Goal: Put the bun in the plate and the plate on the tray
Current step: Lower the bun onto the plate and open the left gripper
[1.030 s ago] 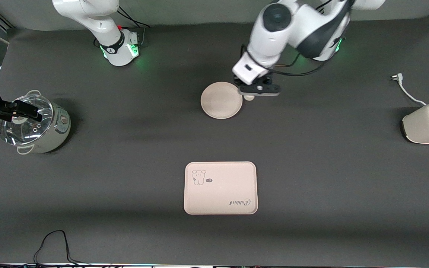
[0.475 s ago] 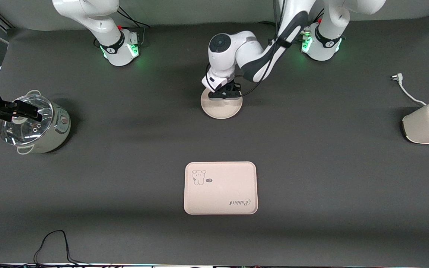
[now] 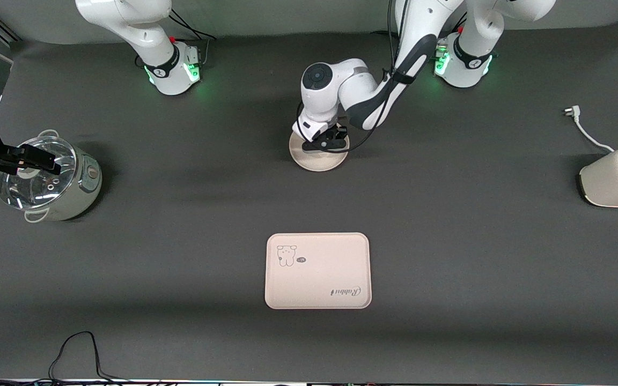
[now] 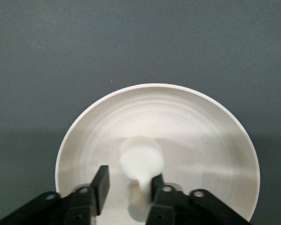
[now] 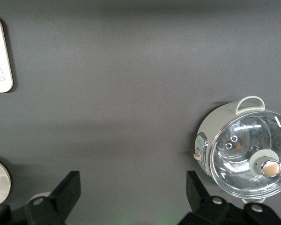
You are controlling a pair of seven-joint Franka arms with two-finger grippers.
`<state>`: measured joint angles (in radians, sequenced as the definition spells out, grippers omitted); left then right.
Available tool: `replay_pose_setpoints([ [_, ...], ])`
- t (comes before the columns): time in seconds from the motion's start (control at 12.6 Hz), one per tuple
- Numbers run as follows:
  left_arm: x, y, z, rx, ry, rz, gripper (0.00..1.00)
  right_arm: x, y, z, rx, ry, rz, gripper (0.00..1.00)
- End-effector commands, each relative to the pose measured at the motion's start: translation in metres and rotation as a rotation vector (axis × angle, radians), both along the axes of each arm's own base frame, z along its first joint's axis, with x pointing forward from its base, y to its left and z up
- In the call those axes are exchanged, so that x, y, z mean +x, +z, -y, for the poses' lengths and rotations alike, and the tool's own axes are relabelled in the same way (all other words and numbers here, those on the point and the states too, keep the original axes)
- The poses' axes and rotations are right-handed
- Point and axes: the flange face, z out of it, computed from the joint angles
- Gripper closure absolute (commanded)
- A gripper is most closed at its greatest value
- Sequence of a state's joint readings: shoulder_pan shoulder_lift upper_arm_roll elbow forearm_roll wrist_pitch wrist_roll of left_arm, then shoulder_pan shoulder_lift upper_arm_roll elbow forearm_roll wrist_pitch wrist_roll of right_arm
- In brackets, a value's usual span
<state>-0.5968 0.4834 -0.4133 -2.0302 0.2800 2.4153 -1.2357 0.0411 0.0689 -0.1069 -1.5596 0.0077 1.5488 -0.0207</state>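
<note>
The bun [image 4: 140,157] lies in the plate [image 3: 319,161], which sits farther from the front camera than the tray [image 3: 318,271] (well apart). A pot [image 3: 51,179] stands toward the right arm's end, a toaster [image 3: 617,177] toward the left arm's.

1 bun [image 4: 140,157], 1 plate [image 3: 319,162], 1 tray [image 3: 317,271]

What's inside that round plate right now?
The bun sits in the plate, between the left gripper and its parted fingers, touching one. The plate's bare bottom surrounds it. The gripper covers the plate's far edge. The right gripper waits open elsewhere.
</note>
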Motion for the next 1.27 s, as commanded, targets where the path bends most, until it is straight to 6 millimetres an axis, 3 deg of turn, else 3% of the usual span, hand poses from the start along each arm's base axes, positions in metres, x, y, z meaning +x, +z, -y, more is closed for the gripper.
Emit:
replay_pose_setpoints([
  [0.0,0.002,0.004,0.003,-0.003,0.014,0.021,0.0,-0.006,0.0,0.001,-0.016,0.002,-0.009,0.0],
  [0.63,0.002,-0.008,0.001,0.014,-0.004,0.022,0.0,-0.006,0.0,0.001,-0.016,0.0,-0.009,0.0],
  [1.19,0.007,0.004,0.0,0.01,0.008,0.038,0.0,-0.006,0.0,0.001,-0.016,0.002,-0.009,0.0],
])
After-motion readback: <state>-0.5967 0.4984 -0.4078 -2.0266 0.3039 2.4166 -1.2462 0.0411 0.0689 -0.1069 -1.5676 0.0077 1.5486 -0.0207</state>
